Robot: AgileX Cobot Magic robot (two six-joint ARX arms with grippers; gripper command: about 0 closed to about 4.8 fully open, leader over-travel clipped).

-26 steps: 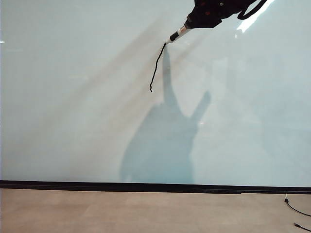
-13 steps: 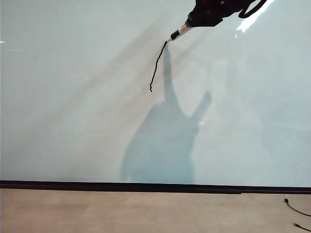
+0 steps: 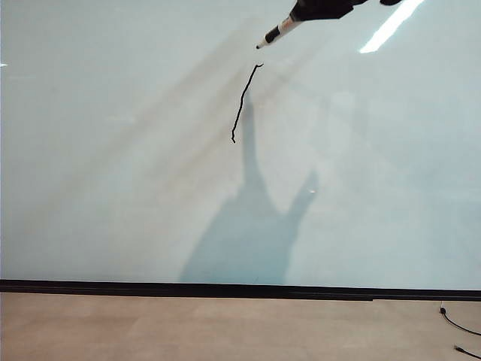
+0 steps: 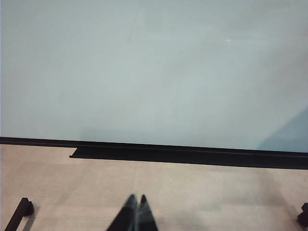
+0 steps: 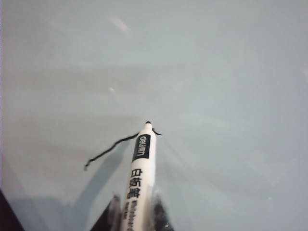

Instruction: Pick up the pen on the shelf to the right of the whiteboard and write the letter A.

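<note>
The whiteboard (image 3: pixel 135 150) fills most of the exterior view. On it is one slanted black stroke (image 3: pixel 242 101), the only part of the letter A that shows. The white pen (image 3: pixel 276 34) with a black band points down-left, its dark tip a little above the stroke's upper end. My right gripper (image 3: pixel 299 15), at the top edge, is shut on the pen. In the right wrist view the pen (image 5: pixel 138 180) sticks out from the right gripper (image 5: pixel 136 208), over the stroke (image 5: pixel 113 146). My left gripper (image 4: pixel 137 198) hangs shut and empty above the tan floor. The shelf is out of view.
A black strip (image 3: pixel 225 289) runs along the board's bottom edge, with tan floor (image 3: pixel 225 327) below. A black ledge (image 4: pixel 120 154) juts out from the strip. Thin black cables (image 3: pixel 458 325) lie on the floor at the right. The arm's shadow (image 3: pixel 248 233) falls on the board.
My right gripper has risen with the pen. The tip, which was at the stroke's upper end, now sits above it. The shadow on the board has shifted.
</note>
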